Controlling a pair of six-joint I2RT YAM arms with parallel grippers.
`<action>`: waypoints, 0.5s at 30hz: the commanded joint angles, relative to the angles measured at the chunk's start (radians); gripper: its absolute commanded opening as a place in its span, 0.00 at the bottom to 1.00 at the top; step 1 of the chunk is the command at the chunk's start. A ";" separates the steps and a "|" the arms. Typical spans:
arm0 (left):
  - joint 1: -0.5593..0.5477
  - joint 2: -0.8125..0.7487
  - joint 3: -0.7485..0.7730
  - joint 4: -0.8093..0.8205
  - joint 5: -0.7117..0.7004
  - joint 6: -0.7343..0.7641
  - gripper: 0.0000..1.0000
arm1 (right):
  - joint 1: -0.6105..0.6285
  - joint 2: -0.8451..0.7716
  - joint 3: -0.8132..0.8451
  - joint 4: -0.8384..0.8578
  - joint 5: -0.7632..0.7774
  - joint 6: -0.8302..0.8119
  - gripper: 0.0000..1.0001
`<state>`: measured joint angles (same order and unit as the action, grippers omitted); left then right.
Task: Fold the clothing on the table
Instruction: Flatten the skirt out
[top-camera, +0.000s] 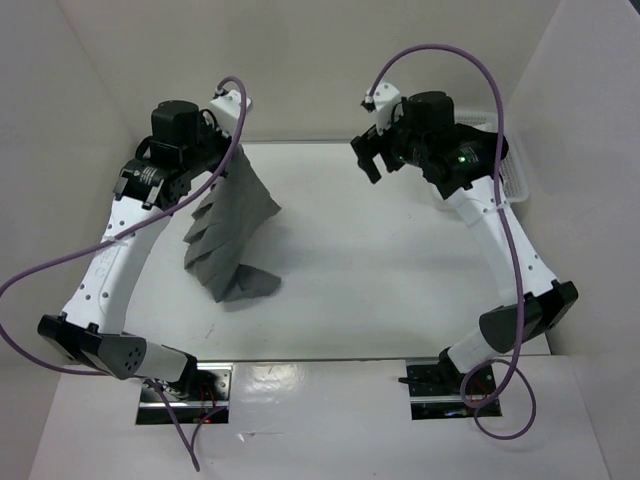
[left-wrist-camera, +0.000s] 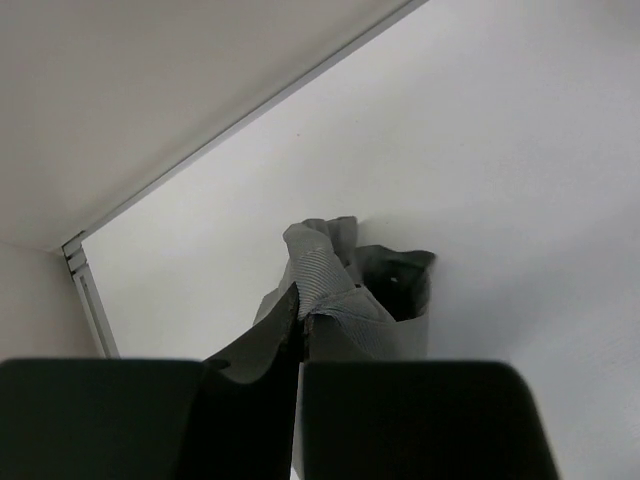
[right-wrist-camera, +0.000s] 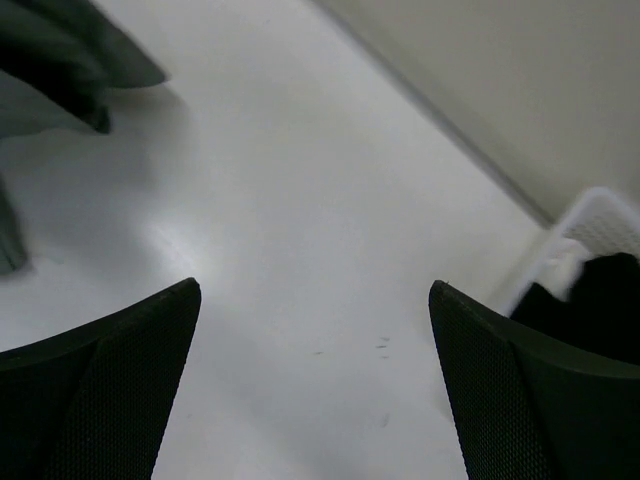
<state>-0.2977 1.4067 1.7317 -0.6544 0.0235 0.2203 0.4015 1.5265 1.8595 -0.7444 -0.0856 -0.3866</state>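
Observation:
The grey pleated clothing (top-camera: 232, 232) hangs from my left gripper (top-camera: 222, 170), which is shut on its top edge at the back left of the table (top-camera: 380, 260). Its lower end rests crumpled on the tabletop. In the left wrist view the fingers pinch a fold of the ribbed grey fabric (left-wrist-camera: 335, 290) at the gripper (left-wrist-camera: 300, 310). My right gripper (top-camera: 367, 157) hovers open at the back right, apart from the skirt, with nothing between its fingers (right-wrist-camera: 110, 370). A corner of the clothing (right-wrist-camera: 60, 60) shows at the upper left of the right wrist view.
A white slatted basket (top-camera: 515, 175) stands at the table's right edge behind the right arm; in the right wrist view the basket (right-wrist-camera: 590, 225) holds a black garment (right-wrist-camera: 600, 300). White walls close the table in on three sides.

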 joint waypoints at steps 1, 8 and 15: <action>0.011 -0.028 -0.008 0.056 0.026 0.036 0.02 | 0.003 0.001 -0.103 0.063 -0.275 0.035 0.99; 0.055 -0.028 -0.054 0.047 0.016 0.036 0.02 | -0.044 0.222 -0.180 0.240 -0.692 0.160 0.99; 0.098 0.003 -0.023 0.038 0.026 0.027 0.02 | -0.035 0.420 -0.138 0.318 -0.845 0.169 0.95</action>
<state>-0.2123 1.4078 1.6684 -0.6552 0.0326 0.2371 0.3618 1.9358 1.6779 -0.5320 -0.7990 -0.2310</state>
